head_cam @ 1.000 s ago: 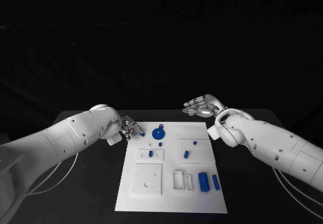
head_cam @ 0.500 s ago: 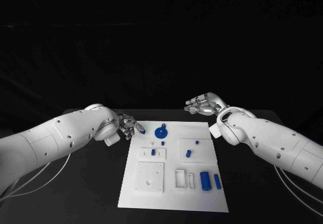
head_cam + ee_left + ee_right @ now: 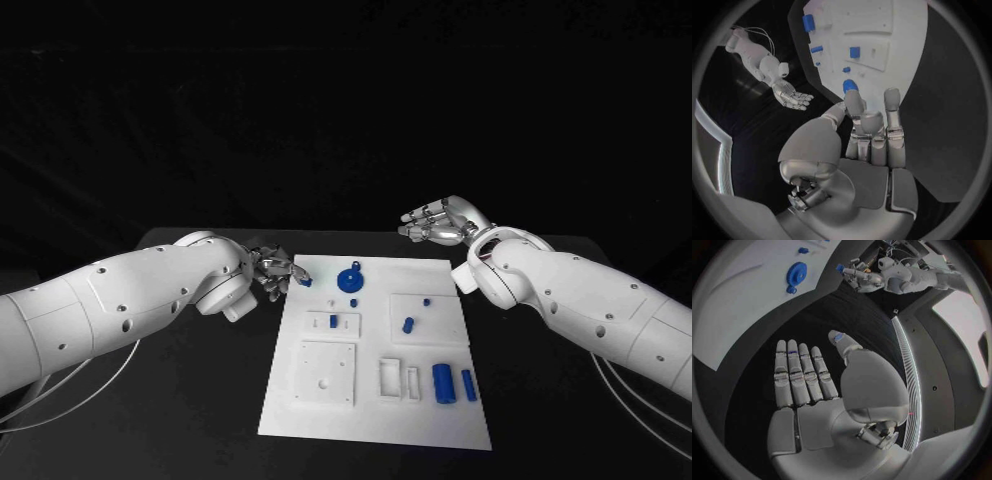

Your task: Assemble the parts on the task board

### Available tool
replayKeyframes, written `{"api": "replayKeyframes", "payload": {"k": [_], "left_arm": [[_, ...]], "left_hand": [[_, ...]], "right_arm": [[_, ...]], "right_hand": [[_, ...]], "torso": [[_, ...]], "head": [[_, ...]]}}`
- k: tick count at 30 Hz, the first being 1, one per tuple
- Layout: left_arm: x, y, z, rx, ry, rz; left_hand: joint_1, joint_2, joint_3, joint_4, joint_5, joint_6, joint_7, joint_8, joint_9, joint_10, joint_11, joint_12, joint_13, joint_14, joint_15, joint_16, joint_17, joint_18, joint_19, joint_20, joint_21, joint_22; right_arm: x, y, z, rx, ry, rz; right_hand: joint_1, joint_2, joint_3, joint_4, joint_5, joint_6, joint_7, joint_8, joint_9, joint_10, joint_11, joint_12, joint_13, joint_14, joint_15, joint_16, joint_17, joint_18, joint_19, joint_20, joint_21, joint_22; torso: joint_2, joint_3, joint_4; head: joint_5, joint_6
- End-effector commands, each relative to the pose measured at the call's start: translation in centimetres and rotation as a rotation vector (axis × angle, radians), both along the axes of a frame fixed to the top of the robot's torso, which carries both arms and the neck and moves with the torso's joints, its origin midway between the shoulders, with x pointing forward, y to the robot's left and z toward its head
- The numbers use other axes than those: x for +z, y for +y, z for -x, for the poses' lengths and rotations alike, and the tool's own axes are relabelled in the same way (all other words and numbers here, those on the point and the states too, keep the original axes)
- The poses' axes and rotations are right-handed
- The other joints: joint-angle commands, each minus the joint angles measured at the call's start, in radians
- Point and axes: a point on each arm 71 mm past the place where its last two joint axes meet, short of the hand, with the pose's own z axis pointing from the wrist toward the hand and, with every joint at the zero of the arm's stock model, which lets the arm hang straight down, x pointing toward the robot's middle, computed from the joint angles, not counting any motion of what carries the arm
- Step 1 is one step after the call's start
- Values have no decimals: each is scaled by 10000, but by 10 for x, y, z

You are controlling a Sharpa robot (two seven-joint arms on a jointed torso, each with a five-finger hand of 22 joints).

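left hand (image 3: 274,271) pinching small blue part (image 3: 304,282) at task board (image 3: 372,420) far-left corner | right hand (image 3: 440,222) hovering off far-right corner, fingers spread, holding nothing

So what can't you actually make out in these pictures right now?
- The left hand pinches a small blue part; its shape is too small in the head view, and the fingers cover most of it in the left wrist view.
- What each small blue piece on the task board is: too small to tell.
- The table's near left corner, head view: the left arm covers it.
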Motion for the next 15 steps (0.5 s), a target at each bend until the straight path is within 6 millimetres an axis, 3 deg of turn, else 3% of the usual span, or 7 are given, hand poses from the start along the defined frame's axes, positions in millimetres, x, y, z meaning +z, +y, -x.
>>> {"api": "replayKeyframes", "payload": {"k": [1, 7, 15], "left_arm": [[0, 2, 5, 751, -679, 61], [-9, 0, 17, 968, -966, 130], [-24, -7, 32, 1295, -1143, 751]], "left_hand": [[1, -92, 59, -12, 100, 1810, -1164, 66, 2252, 216, -356, 0, 20, 57, 11, -51, -15, 23, 71, -15, 41, 186], [-40, -114, 98, -40, 135, 1881, -1180, 63, 2256, 216, -368, 5, 30, 81, 2, -62, 0, 37, 83, -13, 64, 188], [-87, -123, 151, -70, 234, 1929, -1194, 63, 2267, 215, -390, 18, 46, 119, -18, -73, 19, 41, 113, -38, 99, 187]], "right_arm": [[0, 0, 1, 95, -6, -40], [0, -1, 1, 93, 2, -39], [0, -1, 1, 98, -2, -40]], "right_hand": [[108, -14, -23, 18, 56, -68, -9, 14, -12, -66, 3, -31, -10, -62, -10, -45, -17, 173, -53, -4, 45, -11], [85, -2, -15, -4, 57, -59, -9, 14, -11, -63, 0, -29, -9, -62, -9, -46, -17, 173, -54, -6, 44, -11], [85, -2, -15, -4, 57, -59, -9, 14, -11, -63, 0, -29, -9, -62, -9, -46, -17, 173, -54, -6, 44, -11]], "torso": [[-26, 29, 32], [-29, 27, 55], [-15, 38, 24]], "head": [[15, -66], [0, -116], [105, -156]]}}
